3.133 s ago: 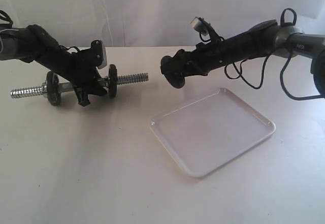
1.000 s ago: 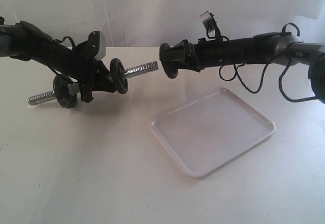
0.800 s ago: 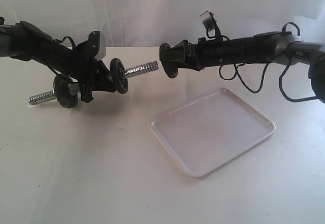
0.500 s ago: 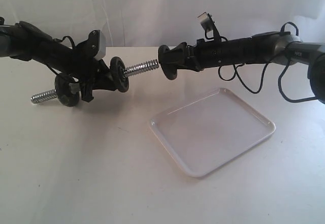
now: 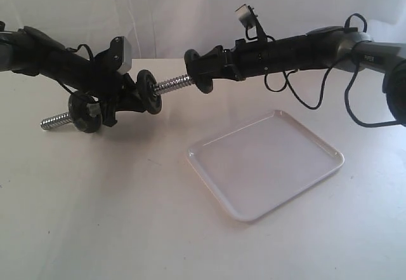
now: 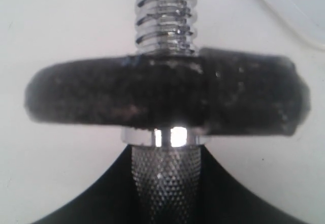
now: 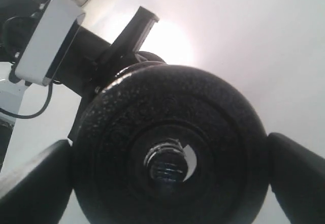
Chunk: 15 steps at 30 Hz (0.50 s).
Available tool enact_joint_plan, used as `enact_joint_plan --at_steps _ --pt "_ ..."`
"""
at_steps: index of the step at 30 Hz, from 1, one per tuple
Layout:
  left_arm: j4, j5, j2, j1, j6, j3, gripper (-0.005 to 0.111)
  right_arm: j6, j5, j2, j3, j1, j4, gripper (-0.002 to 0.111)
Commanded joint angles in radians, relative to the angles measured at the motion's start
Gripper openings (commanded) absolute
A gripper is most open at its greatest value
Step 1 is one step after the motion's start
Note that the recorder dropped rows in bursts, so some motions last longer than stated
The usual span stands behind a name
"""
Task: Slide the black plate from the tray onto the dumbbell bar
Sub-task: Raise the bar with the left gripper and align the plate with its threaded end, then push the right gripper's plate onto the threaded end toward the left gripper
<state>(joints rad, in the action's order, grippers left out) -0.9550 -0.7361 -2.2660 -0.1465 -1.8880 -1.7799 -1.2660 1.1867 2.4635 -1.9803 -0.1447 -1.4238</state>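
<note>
In the exterior view my left gripper (image 5: 117, 105) is shut on the knurled middle of the dumbbell bar (image 5: 170, 84) and holds it off the table, threaded end raised toward the right. Two black discs (image 5: 148, 93) (image 5: 82, 112) sit on the bar. My right gripper (image 5: 198, 70) is shut on the black plate (image 5: 204, 82), which is over the bar's threaded tip. The right wrist view shows the plate (image 7: 170, 112) between both fingers (image 7: 30, 183), with the bar end (image 7: 165, 165) inside its centre hole. The left wrist view shows a disc (image 6: 167, 97) and the threads (image 6: 165, 16).
The white tray (image 5: 266, 166) lies on the table to the right of centre, below the right arm, with nothing in it. Its corner (image 6: 299, 5) shows in the left wrist view. Cables (image 5: 317, 96) hang from the right arm.
The left arm lifted and tilted the bar earlier. Over the last second my right gripper moved left with the plate, and the bar's threaded tip has entered the plate's hole.
</note>
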Motion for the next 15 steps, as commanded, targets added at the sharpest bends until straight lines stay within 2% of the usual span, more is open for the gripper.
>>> enact_joint_plan --at_steps 1,15 --pt "-0.159 -0.042 0.067 -0.003 -0.004 -0.024 0.0 -0.012 0.034 -0.027 -0.007 -0.008 -0.032 0.0" --pt "-0.167 -0.042 0.067 -0.003 -0.008 -0.024 0.0 -0.021 0.034 -0.027 0.016 -0.008 -0.021 0.0"
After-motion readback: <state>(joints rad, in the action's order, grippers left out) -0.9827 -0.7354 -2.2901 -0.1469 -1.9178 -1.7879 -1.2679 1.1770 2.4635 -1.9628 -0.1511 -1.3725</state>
